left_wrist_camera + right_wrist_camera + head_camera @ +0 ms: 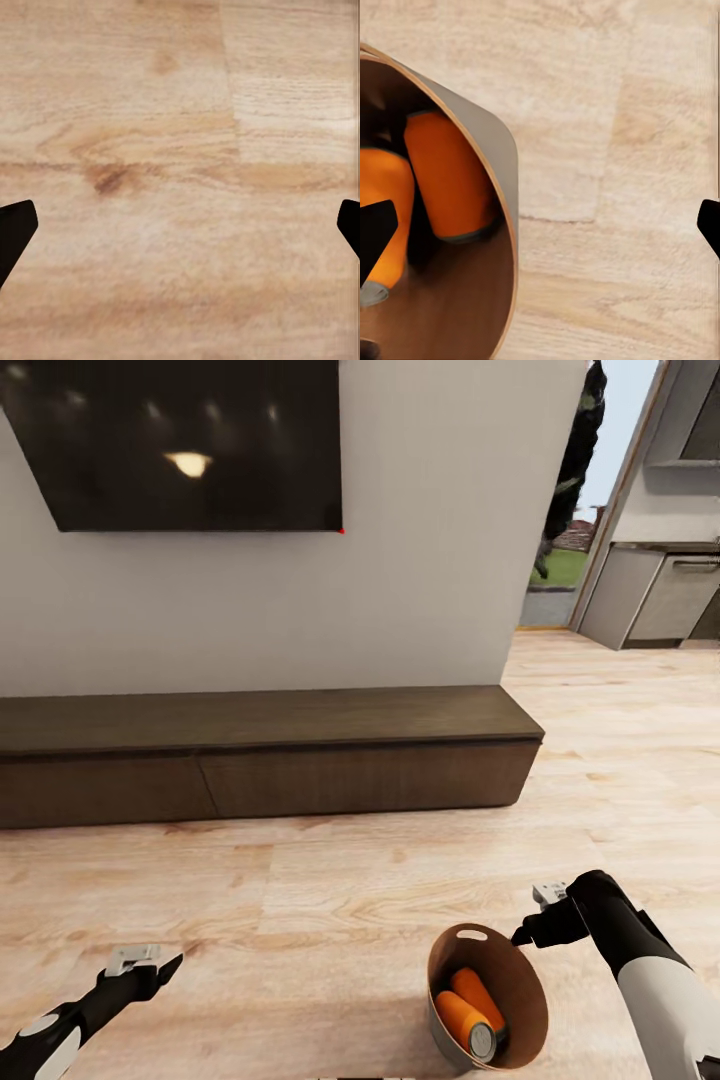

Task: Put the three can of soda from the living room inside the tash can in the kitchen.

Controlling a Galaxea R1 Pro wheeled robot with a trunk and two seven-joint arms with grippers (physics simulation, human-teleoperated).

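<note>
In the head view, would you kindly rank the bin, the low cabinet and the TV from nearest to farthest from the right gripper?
1. Bin, just beside the right gripper.
2. Low cabinet, against the wall ahead.
3. TV, high on the wall at upper left.

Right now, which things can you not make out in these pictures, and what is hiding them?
- The bin, head view: its bottom is cut by the picture's lower edge. Two orange cans lie inside; whether a third can sits under them, the wall and cans hide.
- Right wrist view: the bin's far side is cut by the edge.
- Right gripper, head view: its fingers are too small to judge.
- Kitchen units: cut off by the edge.
</note>
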